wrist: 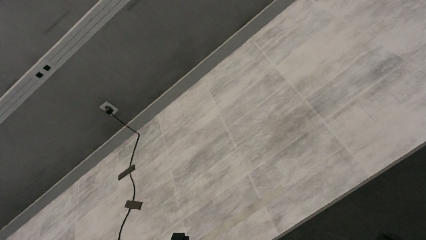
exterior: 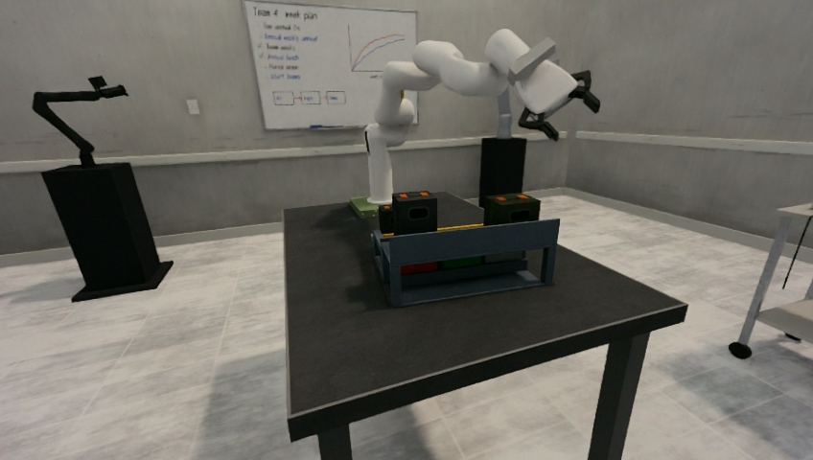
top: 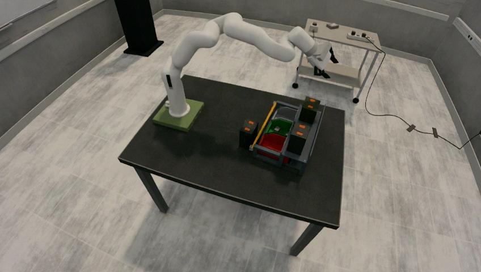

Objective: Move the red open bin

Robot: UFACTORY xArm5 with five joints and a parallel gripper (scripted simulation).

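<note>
The red open bin sits on the blue-grey shelf on the dark table, at the near end of the row. A green bin with a small grey part in it stands behind it, and a clear bin behind that. In the exterior view only a strip of the red bin shows under the shelf's back panel. My gripper is open and empty, high above the table's far edge, well away from the shelf; it also shows in the exterior view. The wrist view shows floor, wall, a taped cable and a corner of the table.
Two black boxes with orange marks stand on the shelf's top, and a third stands on the table beside the shelf. A yellow bar runs along the shelf's front. A white cart stands behind the table.
</note>
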